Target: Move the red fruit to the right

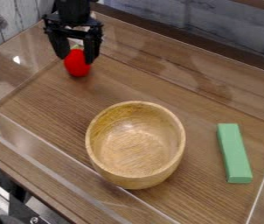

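Observation:
The red fruit (76, 64) is a small red ball on the wooden table at the upper left. My black gripper (73, 45) hangs straight down right over it, open, with one finger on each side of the fruit's top. The fingertips (94, 52) stand apart from the fruit as far as I can tell. The fruit's upper part is partly hidden behind the gripper.
A large wooden bowl (135, 143) sits in the middle foreground. A flat green block (232, 151) lies at the right. Clear acrylic walls (17, 74) ring the table surface.

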### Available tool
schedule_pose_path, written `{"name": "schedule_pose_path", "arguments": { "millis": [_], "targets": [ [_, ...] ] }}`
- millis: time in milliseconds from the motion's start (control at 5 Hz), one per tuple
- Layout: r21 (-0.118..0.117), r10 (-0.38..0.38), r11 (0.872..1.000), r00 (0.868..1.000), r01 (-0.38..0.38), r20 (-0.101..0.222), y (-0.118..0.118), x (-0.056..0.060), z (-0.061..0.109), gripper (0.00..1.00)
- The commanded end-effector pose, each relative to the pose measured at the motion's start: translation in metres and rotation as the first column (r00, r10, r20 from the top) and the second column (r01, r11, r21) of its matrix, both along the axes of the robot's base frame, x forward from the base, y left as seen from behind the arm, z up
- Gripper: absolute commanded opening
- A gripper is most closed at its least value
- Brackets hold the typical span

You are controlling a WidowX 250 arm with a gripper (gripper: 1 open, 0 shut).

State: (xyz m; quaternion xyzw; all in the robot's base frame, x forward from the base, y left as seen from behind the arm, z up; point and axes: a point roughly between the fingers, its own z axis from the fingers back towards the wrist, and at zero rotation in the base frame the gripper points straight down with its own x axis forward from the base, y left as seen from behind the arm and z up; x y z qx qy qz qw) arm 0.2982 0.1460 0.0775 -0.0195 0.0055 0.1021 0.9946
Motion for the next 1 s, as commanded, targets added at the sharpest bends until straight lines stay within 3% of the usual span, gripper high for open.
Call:
{"name": "schedule_pose_path", "arguments": {
  "millis": [0, 400, 800],
  "targets": [
    [0.036, -0.014, 0.999, 0.997, 0.011, 0.078, 0.011, 0.012, 0.017, 1.0],
    [0.046, 0.041, 0.998, 0.994, -0.046, 0.104, 0.021, 0.026, 0.004, 1.0],
    [0.06, 0.125, 0.989, 0.985, -0.132, 0.115, 0.031, 0.02, -0.013, 1.0]
  ]
}}
